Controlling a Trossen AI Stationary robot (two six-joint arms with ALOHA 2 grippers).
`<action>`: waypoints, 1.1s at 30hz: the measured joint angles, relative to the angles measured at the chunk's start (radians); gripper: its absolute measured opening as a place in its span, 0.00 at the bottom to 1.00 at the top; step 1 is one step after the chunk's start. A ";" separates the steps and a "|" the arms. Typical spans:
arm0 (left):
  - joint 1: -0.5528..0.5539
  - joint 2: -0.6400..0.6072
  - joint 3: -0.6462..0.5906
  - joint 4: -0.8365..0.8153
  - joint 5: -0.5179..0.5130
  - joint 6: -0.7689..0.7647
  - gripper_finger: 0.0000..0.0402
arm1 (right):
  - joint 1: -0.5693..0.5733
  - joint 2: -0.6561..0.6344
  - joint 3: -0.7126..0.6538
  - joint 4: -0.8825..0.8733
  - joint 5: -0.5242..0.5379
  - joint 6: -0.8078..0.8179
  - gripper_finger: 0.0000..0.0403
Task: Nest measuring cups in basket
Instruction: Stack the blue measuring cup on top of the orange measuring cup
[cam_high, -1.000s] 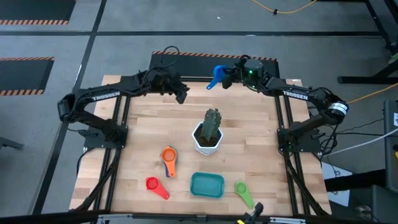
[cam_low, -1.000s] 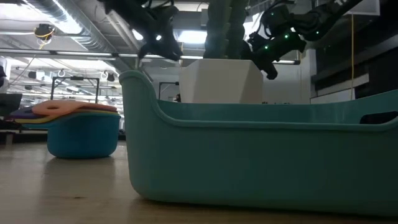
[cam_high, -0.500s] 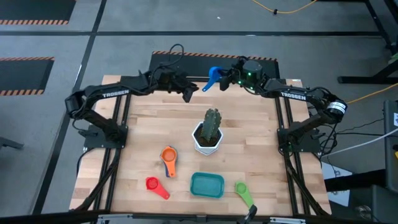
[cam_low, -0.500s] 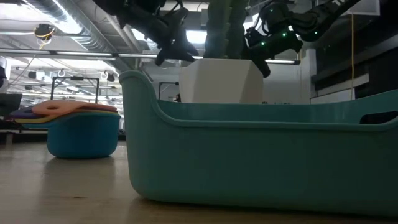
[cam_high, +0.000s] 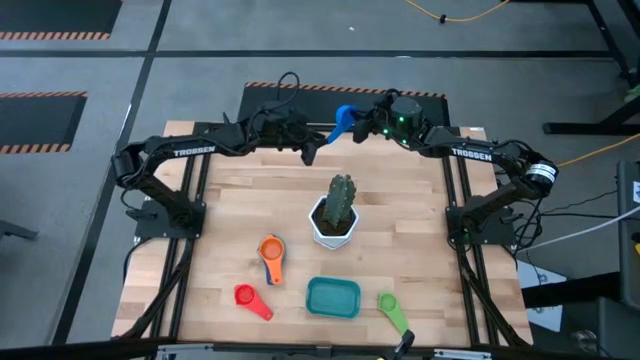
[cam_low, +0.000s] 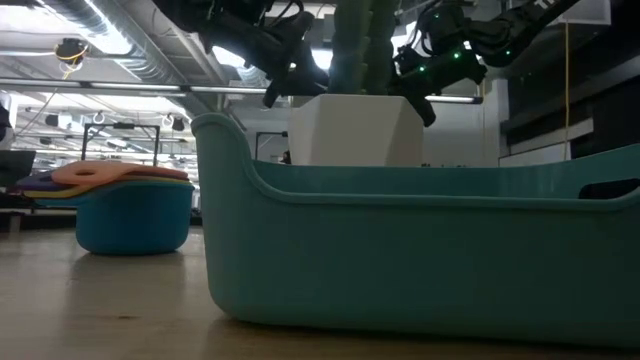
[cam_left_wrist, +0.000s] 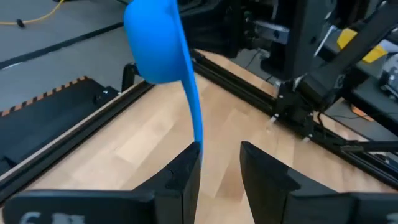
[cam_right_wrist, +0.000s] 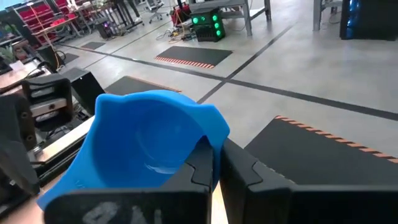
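Three measuring-cup groups lie on the surface: an orange-topped stack, one red cup, one green cup, beside one teal basket. The right pincer grips one blue cup aloft; the left pincer, part open, straddles its handle.

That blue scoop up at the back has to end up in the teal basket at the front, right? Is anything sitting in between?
Yes. The right gripper holds the blue scoop at the table's far edge. The cactus pot stands mid-table, roughly on the line to the teal basket near the front edge.
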 joint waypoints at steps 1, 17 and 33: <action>0.000 0.001 0.000 0.000 -0.004 0.000 0.26 | 0.000 0.000 0.000 0.000 0.000 0.008 0.03; -0.001 0.001 0.000 0.009 -0.025 0.001 0.26 | 0.036 0.000 0.000 0.057 -0.003 0.072 0.04; -0.002 0.001 0.000 -0.015 -0.036 0.000 0.04 | 0.039 0.000 0.000 0.054 0.001 0.067 0.04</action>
